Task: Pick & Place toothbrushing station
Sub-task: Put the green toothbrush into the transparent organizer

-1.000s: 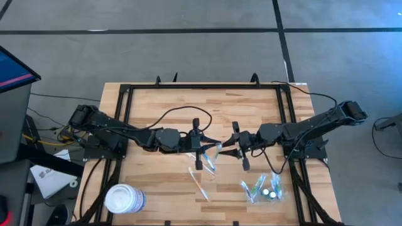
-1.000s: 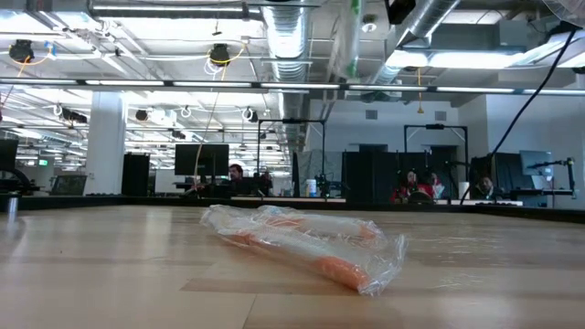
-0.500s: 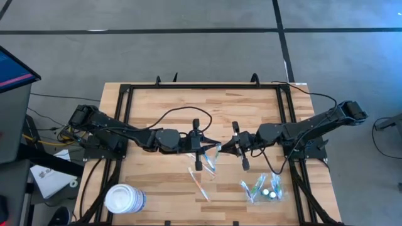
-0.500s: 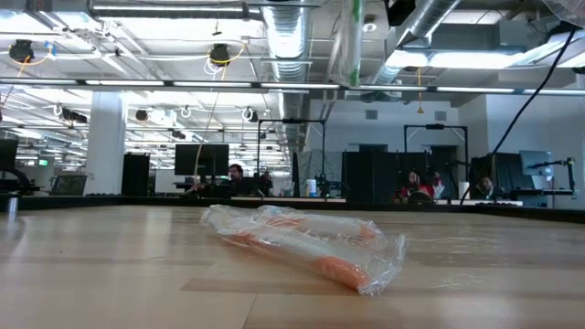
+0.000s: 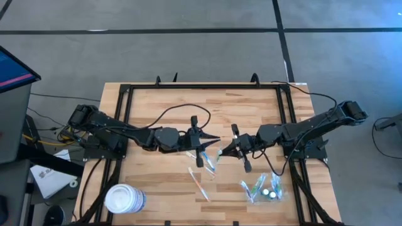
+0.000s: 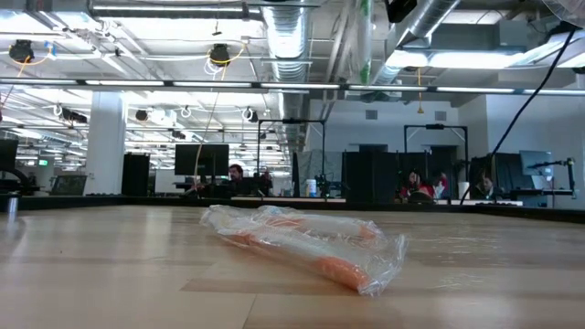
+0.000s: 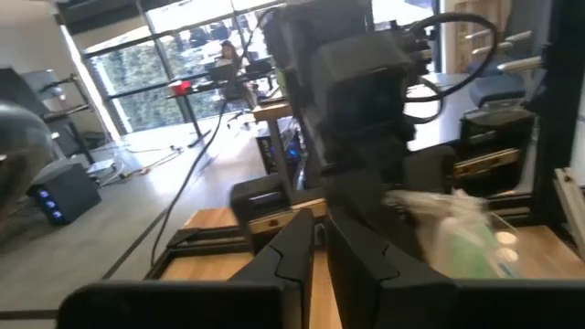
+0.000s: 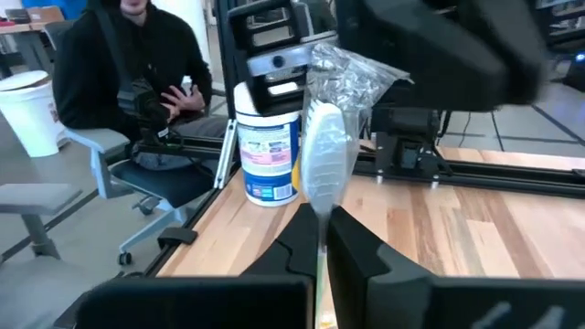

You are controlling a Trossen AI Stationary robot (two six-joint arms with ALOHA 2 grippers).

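Mid-table, above the wood, we have both arms meeting nose to nose. Right gripper (image 5: 225, 152) is clamped on a wrapped toothbrush (image 5: 219, 155), a clear plastic pack with green inside, held up off the table (image 5: 163, 107). In the right wrist view the pack (image 8: 324, 155) stands upright out of the closed fingers (image 8: 297, 239). Left gripper (image 5: 202, 150) sits just beside the pack; we cannot tell if it is open or closed. More clear packs (image 5: 260, 187) lie near the right front corner, one with orange (image 6: 311, 242) mid-table. White tub (image 5: 124, 199) is at front left.
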